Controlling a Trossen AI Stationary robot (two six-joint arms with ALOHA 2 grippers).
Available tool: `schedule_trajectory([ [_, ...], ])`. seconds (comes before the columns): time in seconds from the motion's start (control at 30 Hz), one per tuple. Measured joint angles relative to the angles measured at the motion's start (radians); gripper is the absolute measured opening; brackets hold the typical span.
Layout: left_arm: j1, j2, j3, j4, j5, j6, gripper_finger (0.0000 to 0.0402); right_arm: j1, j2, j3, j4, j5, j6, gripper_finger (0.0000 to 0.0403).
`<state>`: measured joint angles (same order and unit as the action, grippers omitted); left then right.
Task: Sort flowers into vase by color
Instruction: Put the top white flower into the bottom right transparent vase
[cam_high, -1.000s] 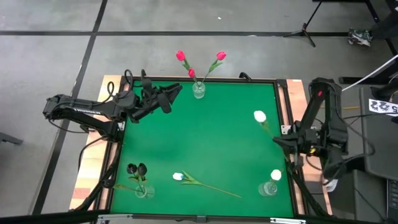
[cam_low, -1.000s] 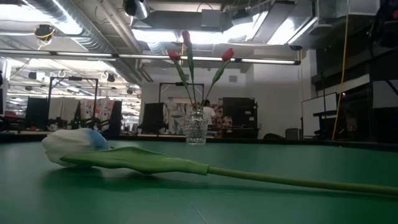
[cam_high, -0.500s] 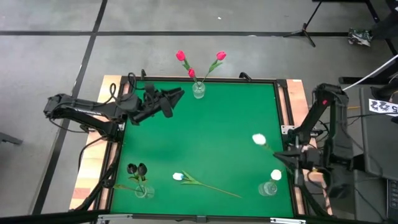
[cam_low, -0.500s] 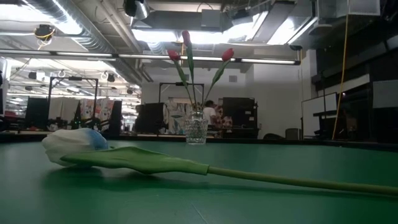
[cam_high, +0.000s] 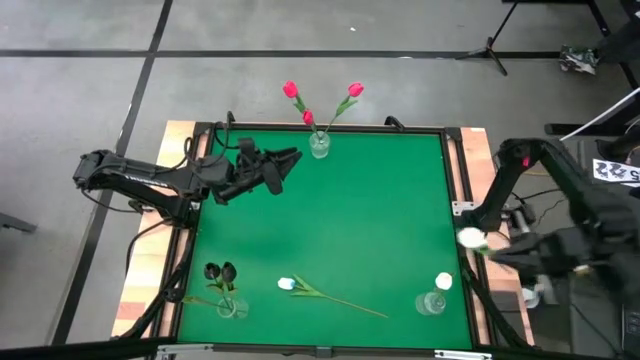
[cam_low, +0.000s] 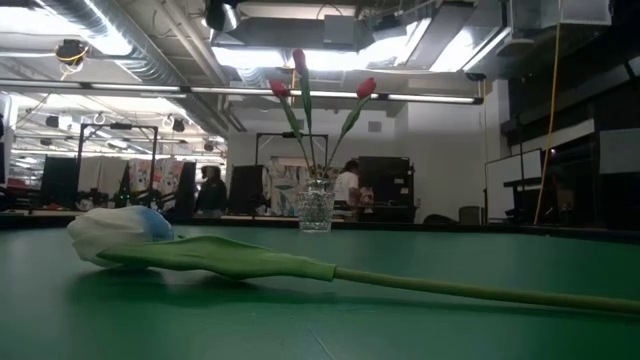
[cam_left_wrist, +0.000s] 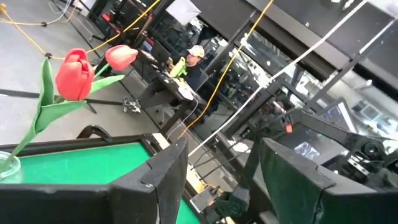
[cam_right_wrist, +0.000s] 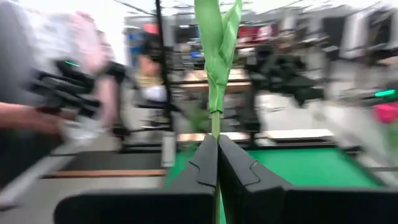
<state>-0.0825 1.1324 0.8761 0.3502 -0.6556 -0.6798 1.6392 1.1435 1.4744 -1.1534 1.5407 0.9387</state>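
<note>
At the table's right edge: right gripper (cam_right_wrist: 217, 163), clenched on a white tulip's stem (cam_right_wrist: 215, 93), head (cam_high: 470, 238) beyond the green mat (cam_high: 340, 220). Left gripper (cam_high: 287, 161), fingers apart, empty, near the pink-tulip vase (cam_high: 319, 145). Another white tulip (cam_high: 330, 294) lies flat between the black-tulip vase (cam_high: 231, 307) and white-tulip vase (cam_high: 432, 303).

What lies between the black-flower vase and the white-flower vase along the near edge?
In the high view, one white tulip lies flat on the mat between the black-flower vase and the white-flower vase.
</note>
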Motion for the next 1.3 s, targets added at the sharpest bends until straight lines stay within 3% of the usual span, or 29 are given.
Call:
schedule_trajectory([
  [0.13, -0.008, 0.0, 0.0, 0.006, 0.029, -0.045, 0.0194, 0.166, 0.003, 0.142, 0.026, -0.007, -0.061, 0.0],
  [0.3, -0.027, 0.0, 0.0, 0.006, 0.045, -0.085, 0.0194, 0.325, 0.045, 0.257, 0.287, -0.024, -0.646, 0.0],
  [0.33, -0.031, 0.0, 0.0, 0.006, 0.045, -0.107, 0.0194, 0.34, 0.051, 0.271, 0.337, -0.05, -0.742, 0.0],
  [0.4, -0.037, 0.0, 0.0, 0.005, 0.045, -0.157, 0.0194, 0.355, 0.054, 0.291, 0.432, -0.2, -0.827, 0.0],
  [0.47, -0.044, 0.0, 0.0, 0.006, 0.045, -0.186, 0.0194, 0.358, 0.03, 0.307, 0.513, -0.372, -0.833, 0.0],
  [0.57, -0.05, 0.0, 0.0, 0.006, 0.045, -0.213, 0.0194, 0.358, -0.011, 0.31, 0.564, -0.537, -0.763, 0.0],
  [0.7, -0.062, 0.006, 0.0, 0.005, 0.045, -0.227, 0.0194, 0.357, -0.057, 0.287, 0.556, -0.623, -0.585, 0.0],
  [0.77, -0.065, 0.006, 0.0, 0.006, 0.045, -0.243, 0.0194, 0.357, -0.072, 0.257, 0.557, -0.659, -0.573, 0.0],
  [0.87, -0.072, 0.005, 0.0, 0.005, 0.045, -0.262, 0.0194, 0.357, -0.089, 0.18, 0.58, -0.67, -0.707, 0.0],
  [1.0, -0.078, 0.005, 0.0, 0.001, 0.045, -0.288, 0.0194, 0.357, -0.146, -0.016, 0.8, -0.661, -0.939, 0.0],
  [1.2, -0.078, 0.005, 0.0, -0.011, 0.045, -0.294, 0.0194, 0.315, -0.328, -0.494, 1.355, -0.628, -1.059, 0.0],
  [1.3, -0.081, 0.005, 0.0, -0.033, 0.045, -0.294, 0.0194, 0.249, -0.42, -0.731, 1.734, -0.722, -1.24, 0.0],
])
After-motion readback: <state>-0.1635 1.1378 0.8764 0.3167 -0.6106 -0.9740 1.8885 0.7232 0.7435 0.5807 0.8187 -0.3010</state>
